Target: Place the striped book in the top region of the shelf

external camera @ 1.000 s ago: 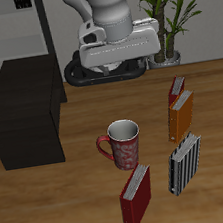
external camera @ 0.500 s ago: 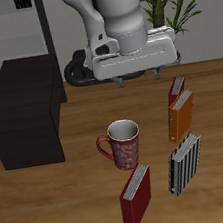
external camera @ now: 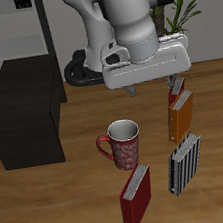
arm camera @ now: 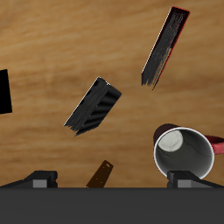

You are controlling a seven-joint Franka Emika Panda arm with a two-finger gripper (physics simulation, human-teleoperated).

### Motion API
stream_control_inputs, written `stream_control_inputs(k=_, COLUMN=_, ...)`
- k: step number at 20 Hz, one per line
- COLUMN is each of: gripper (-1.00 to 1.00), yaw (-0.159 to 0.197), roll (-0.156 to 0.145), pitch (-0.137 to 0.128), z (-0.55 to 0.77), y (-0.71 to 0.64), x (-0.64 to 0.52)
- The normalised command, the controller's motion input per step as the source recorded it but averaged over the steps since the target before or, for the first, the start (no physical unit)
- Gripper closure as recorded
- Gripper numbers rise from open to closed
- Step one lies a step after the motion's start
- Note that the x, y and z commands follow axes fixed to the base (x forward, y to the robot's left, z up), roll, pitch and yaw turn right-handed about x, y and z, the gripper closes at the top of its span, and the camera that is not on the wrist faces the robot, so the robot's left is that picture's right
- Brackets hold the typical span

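Striped book (external camera: 185, 163) upright, shelf (external camera: 26, 121) exterior-only

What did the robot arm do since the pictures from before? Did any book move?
The gripper swung across the table toward the orange book and the striped book, grabbing nothing. The books, the mug and the shelf stayed where they were.

Striped book (external camera: 185, 163) upright near mug (external camera: 121, 143), shelf (external camera: 25, 124) apart
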Motion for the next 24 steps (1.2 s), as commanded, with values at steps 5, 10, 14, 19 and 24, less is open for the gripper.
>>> stream_control_inputs(k=5, gripper=-1.0, yaw=-0.004, roll=-0.076, pitch=-0.011, z=-0.1, y=0.04, x=0.3)
stream_control_inputs(k=10, gripper=-1.0, yaw=-0.023, roll=-0.044, pitch=0.002, z=-0.08, y=0.06, x=0.17)
stream_control_inputs(k=14, gripper=-1.0, yaw=-0.065, roll=-0.019, pitch=-0.016, z=-0.15, y=0.15, x=0.09)
stream_control_inputs(k=19, gripper=-1.0, yaw=-0.05, roll=-0.031, pitch=-0.024, z=-0.09, y=0.17, x=0.06)
stream_control_inputs(k=24, gripper=-1.0, yaw=-0.046, roll=-0.001, pitch=0.011, z=-0.19, y=0.15, x=0.12)
